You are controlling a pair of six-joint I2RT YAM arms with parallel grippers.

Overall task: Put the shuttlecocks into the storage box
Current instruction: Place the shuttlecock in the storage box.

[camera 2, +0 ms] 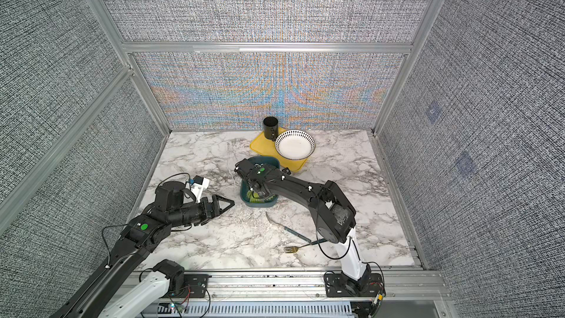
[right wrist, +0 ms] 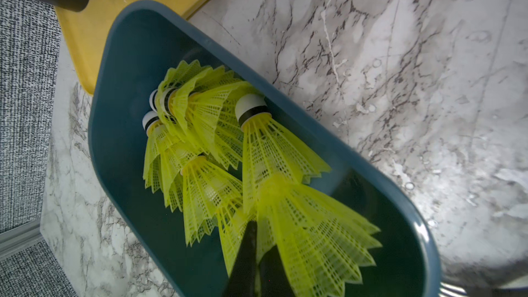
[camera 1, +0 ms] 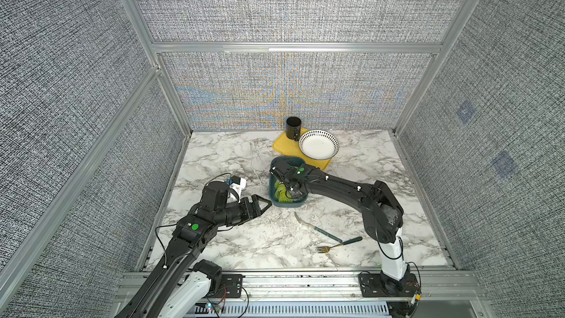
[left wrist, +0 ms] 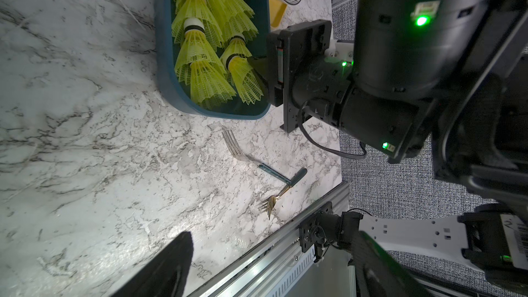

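Right tool (right wrist: 261, 237) is clamping a neon yellow-green mesh shuttlecock (right wrist: 314, 238) inside the dark teal storage box (right wrist: 120, 127). Any withdrawal before release is risking pulling it out (left tool (camera 1: 266, 209) is standing apart).

One dark teal-blue rounded plastic storage box (right wrist: 120, 144) holds at least six neon yellow-green mesh shuttlecocks (right wrist: 268, 144) with white tips; they nest and overlap, so the full number cannot be told. Far on the marble-patterned counter (camera 1: 232, 240) are one flat yellow tray (camera 1: 282, 146), one white bowl with a black-patterned rim (camera 1: 318, 145) and one black cylindrical cup (camera 1: 293, 128). Nearer lie two forks, a silver teal-handled fork (camera 1: 316, 228) and a gold dark-handled fork (camera 1: 339, 244), and two black hands show, left hand (camera 1: 267, 204) and right hand (right wrist: 258, 241).
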